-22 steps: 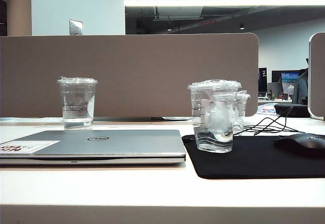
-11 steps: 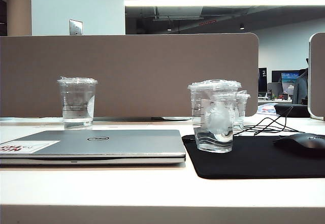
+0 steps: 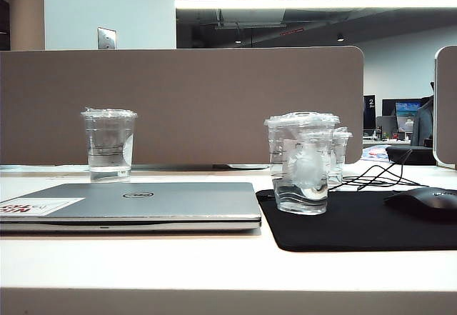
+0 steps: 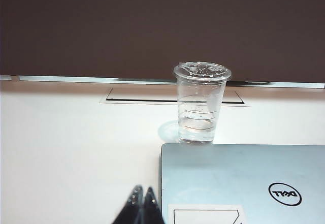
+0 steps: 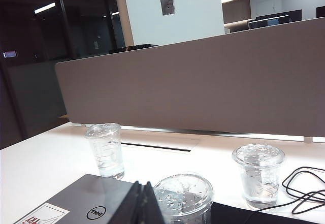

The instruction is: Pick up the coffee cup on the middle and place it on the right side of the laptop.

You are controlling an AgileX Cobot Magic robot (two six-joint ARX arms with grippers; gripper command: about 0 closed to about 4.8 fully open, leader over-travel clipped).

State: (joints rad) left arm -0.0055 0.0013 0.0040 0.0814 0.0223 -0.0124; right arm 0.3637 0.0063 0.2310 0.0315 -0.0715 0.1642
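On the white desk (image 3: 143,265), nearest the exterior camera, lies one slim silver laptop (image 3: 136,204), shut, with a white-and-red sticker (image 3: 39,206) on its lid. Just to its right lies one black mouse mat (image 3: 371,226), bearing the coffee cup (image 3: 303,172) and one dark mouse (image 3: 423,202).

Three clear lidded plastic cups stand in all: the coffee cup, a shorter cup (image 5: 258,173) behind it, and a ringed cup (image 3: 108,143) beyond the laptop. Black cables (image 3: 375,176) trail behind. A brown partition (image 3: 186,104) closes the back.

The left gripper (image 4: 141,206) hangs by the laptop's corner, jaws clenched, empty. The right gripper (image 5: 141,203) hangs short of the laptop and the coffee cup, jaws clenched, empty.
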